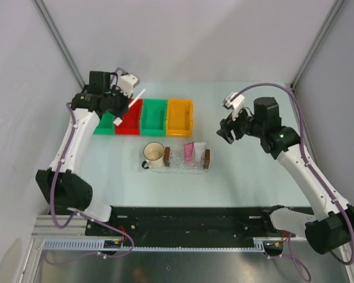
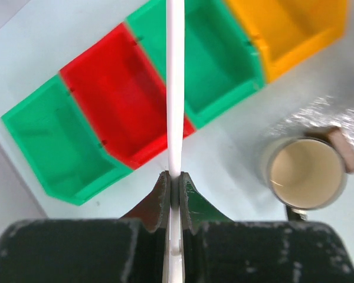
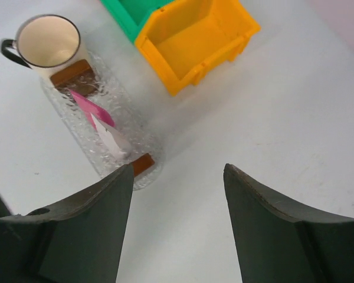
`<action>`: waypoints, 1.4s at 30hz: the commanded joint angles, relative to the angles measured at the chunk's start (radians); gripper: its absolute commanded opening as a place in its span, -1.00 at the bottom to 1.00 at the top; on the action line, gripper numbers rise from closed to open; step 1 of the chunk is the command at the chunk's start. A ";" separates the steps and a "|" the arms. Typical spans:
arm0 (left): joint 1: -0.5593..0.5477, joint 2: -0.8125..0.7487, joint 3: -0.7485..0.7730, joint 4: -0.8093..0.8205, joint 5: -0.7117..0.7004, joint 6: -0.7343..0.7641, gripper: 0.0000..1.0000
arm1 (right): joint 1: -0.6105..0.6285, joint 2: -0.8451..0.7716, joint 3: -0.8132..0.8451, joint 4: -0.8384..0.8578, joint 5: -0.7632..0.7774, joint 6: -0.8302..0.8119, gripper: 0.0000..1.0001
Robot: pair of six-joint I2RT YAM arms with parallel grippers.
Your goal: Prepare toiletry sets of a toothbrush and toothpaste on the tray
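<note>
- Right up close in the left wrist view, the left gripper (image 2: 174, 187) is pinched shut on the toothbrush (image 2: 174, 88), whose shaft runs straight up the frame.
- The toothpaste (image 3: 89, 106) lies on the tray (image 3: 130, 118), left of centre in the right wrist view.
- The risk, we reckon: with that much shaft sticking out, the brush could pivot or clip the mug (image 1: 153, 154) going down.
- The left arm reaches over the red bin (image 2: 118, 100), upper left in the top view. The right gripper (image 3: 177, 171) hangs wide open and empty, right of centre.
</note>
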 commanded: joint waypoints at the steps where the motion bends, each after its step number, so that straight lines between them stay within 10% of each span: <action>1: -0.115 -0.111 -0.061 -0.042 0.130 0.063 -1.00 | 0.169 -0.051 0.059 0.069 0.273 -0.164 0.37; 20: -0.394 -0.074 -0.004 -0.177 0.467 0.008 -0.99 | 0.740 0.061 0.086 0.157 0.852 -0.629 0.40; 33: -0.440 -0.088 0.007 -0.256 0.544 0.052 -0.99 | 0.787 0.168 0.077 0.204 0.944 -0.692 0.29; 42: -0.445 -0.108 -0.001 -0.282 0.549 0.069 -1.00 | 0.787 0.210 0.076 0.186 0.950 -0.684 -0.54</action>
